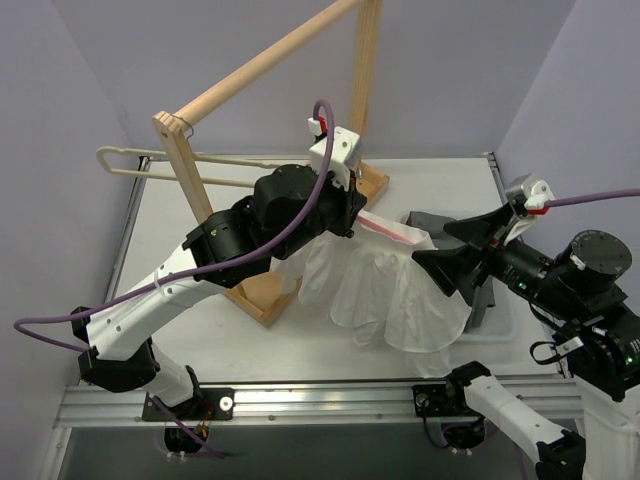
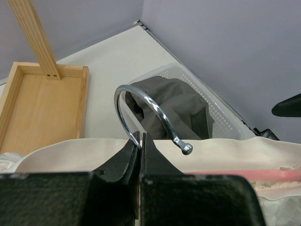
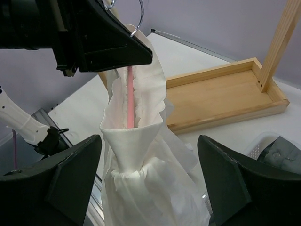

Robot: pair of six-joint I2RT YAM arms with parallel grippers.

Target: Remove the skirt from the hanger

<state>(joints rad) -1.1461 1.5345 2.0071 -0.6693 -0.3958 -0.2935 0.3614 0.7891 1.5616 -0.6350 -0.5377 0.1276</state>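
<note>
My left claw (image 2: 140, 140) is clenching the hanger hook (image 2: 162, 117), right claw (image 3: 149, 141) gaping at the skirt (image 3: 141, 188); tugging is risking twisting it free.

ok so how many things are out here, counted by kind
garments: 2, white skirt and grey garment
hangers: 2, pink hanger and cream hanger
basket: 1
wooden rack: 1
total: 6

Lavender walls (image 1: 90, 80) on three sides; white table (image 1: 440, 185); wooden rack (image 1: 270, 62) standing on it; even light.
</note>
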